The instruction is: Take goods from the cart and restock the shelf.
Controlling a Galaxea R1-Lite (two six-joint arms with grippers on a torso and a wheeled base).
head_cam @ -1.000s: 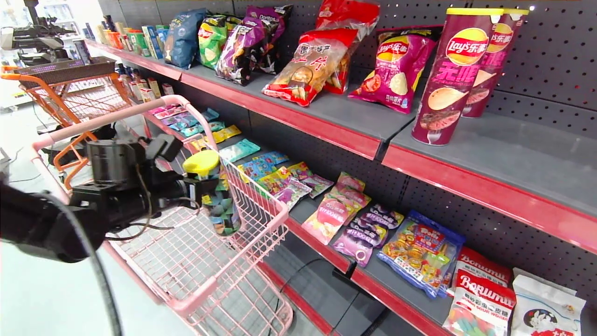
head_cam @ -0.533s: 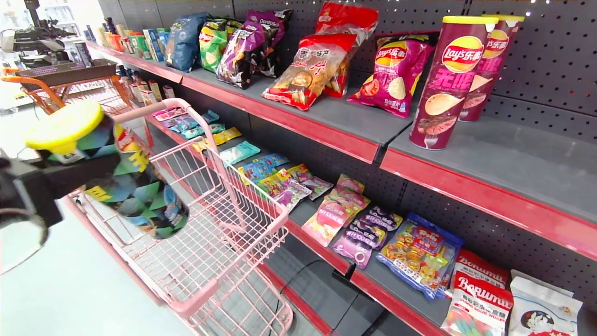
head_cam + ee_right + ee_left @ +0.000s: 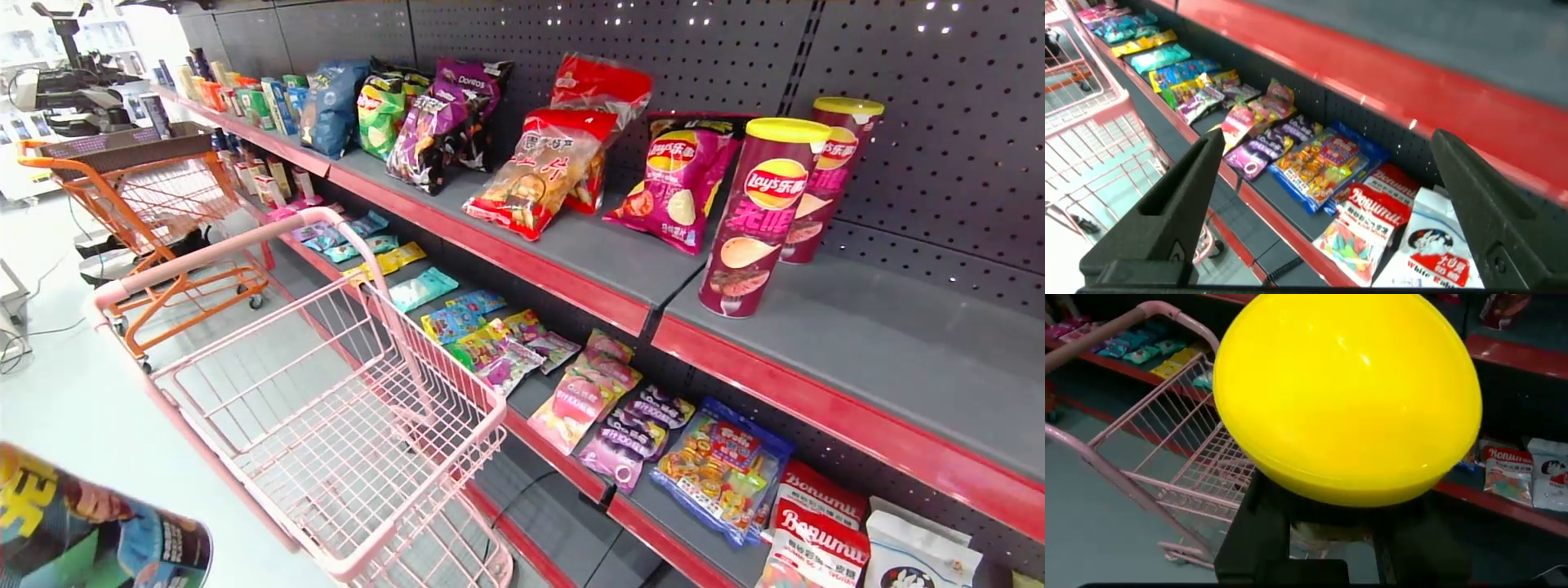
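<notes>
One yellow-lidded chip can (image 3: 1347, 392) sits clenched in my left end effector (image 3: 1333, 537), pink cart (image 3: 1158, 307) beyond it, while my right end effector (image 3: 1328, 147) gapes before candy bags (image 3: 1323, 167).

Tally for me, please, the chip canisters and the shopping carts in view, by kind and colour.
Purple chip canisters: 2
Green-patterned chip canister: 1
Pink shopping cart: 1
Orange shopping cart: 1
Total: 5
</notes>
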